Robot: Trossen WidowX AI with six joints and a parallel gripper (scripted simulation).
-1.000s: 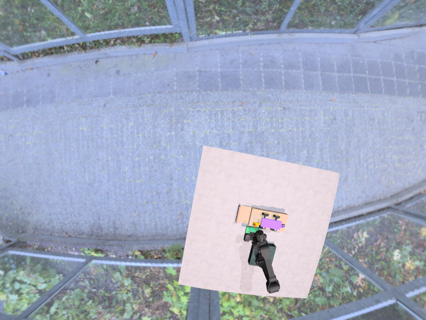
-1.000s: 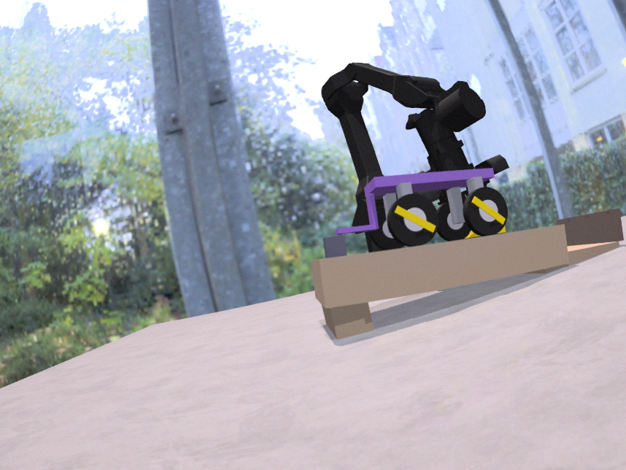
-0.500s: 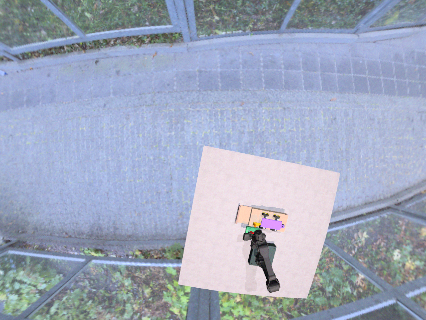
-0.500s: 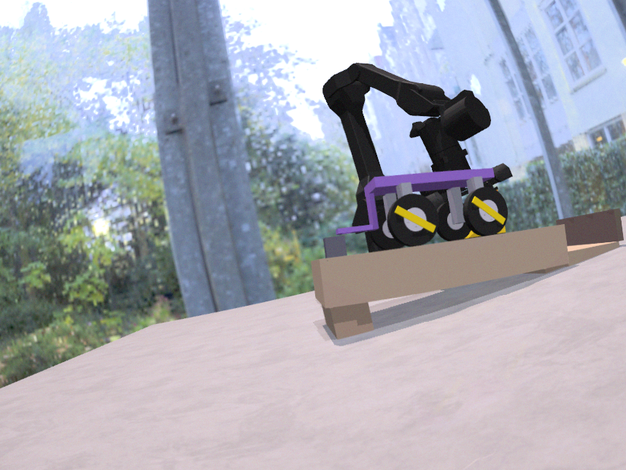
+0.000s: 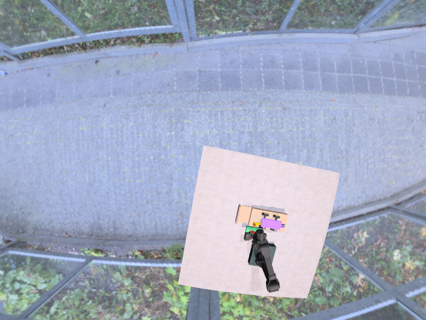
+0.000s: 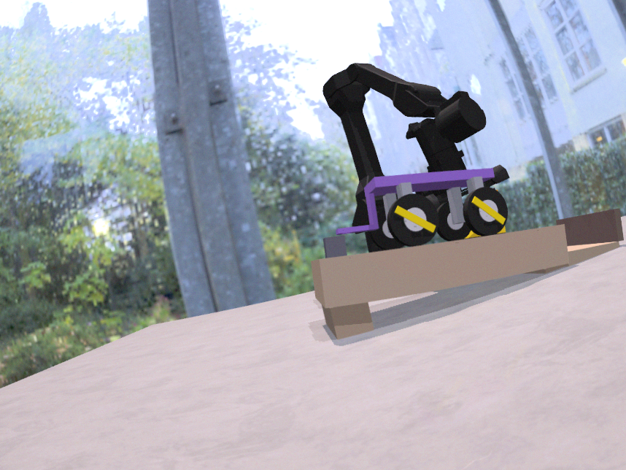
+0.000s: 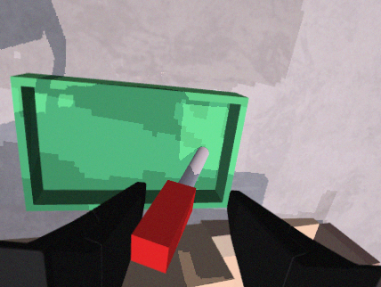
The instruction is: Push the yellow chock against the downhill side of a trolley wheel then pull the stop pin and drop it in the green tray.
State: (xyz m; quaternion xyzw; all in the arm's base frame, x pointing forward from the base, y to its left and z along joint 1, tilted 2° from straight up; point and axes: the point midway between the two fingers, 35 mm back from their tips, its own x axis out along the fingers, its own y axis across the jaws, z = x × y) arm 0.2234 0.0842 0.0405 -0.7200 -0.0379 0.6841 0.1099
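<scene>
My gripper [image 7: 187, 195] is open over the green tray [image 7: 22, 143] [image 5: 248, 228], its fingers apart on both sides of the stop pin. The pin's red head [image 7: 166, 218] lies loose and tilted between them, not gripped; its grey shaft [image 7: 201, 157] points over the tray's right part. Whether the pin touches the tray is unclear. The purple trolley [image 5: 271, 223] [image 6: 435, 180] stands on the ramp [image 5: 255, 214] [image 6: 430, 270]. The yellow chock [image 5: 255, 224] [image 6: 502, 230] sits by its downhill wheel on the tray side; the near wheel hides the contact in the exterior view.
A grey block [image 6: 334, 247] stands at the ramp's uphill end. A dark end wall [image 6: 589, 227] closes the low end. The tray lies close beside the ramp. The arm reaches over a dark base block [image 5: 253, 258].
</scene>
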